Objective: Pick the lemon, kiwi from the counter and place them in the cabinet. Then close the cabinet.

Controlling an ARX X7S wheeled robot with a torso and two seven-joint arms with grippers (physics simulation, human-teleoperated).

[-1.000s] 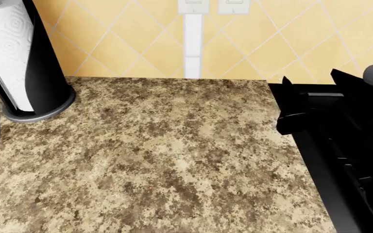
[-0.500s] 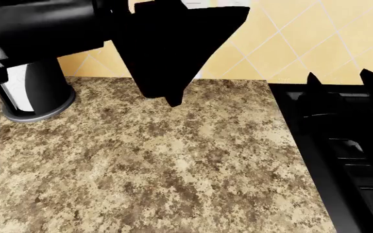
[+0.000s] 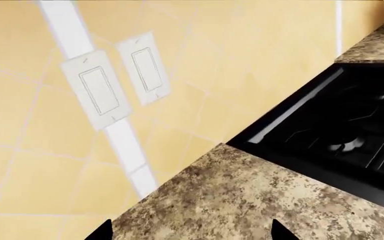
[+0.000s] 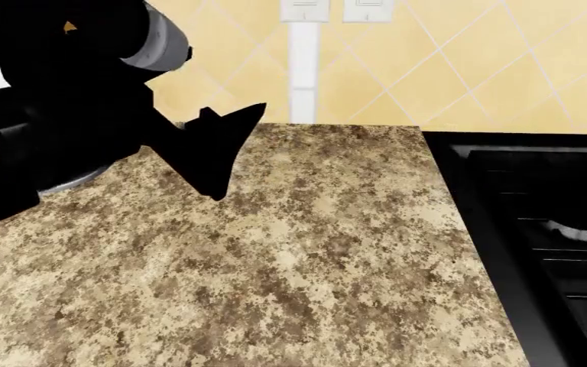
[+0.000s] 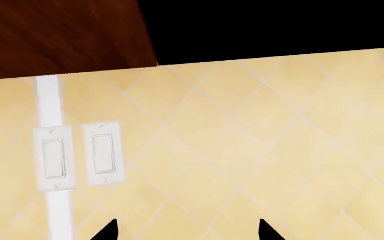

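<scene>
Two black finger tips of the left gripper stand apart, nothing between them, over the speckled beige-brown granite counter. Right gripper likewise spread, facing the yellow tiled wall. Neither lemon nor kiwi visible. Black stove top at frame right.

Readable text: none in any view.
Wall switch plates: blank, no markings legible.
Stove top: no brand or numbers visible.
Bench: speckled pattern only.
</scene>
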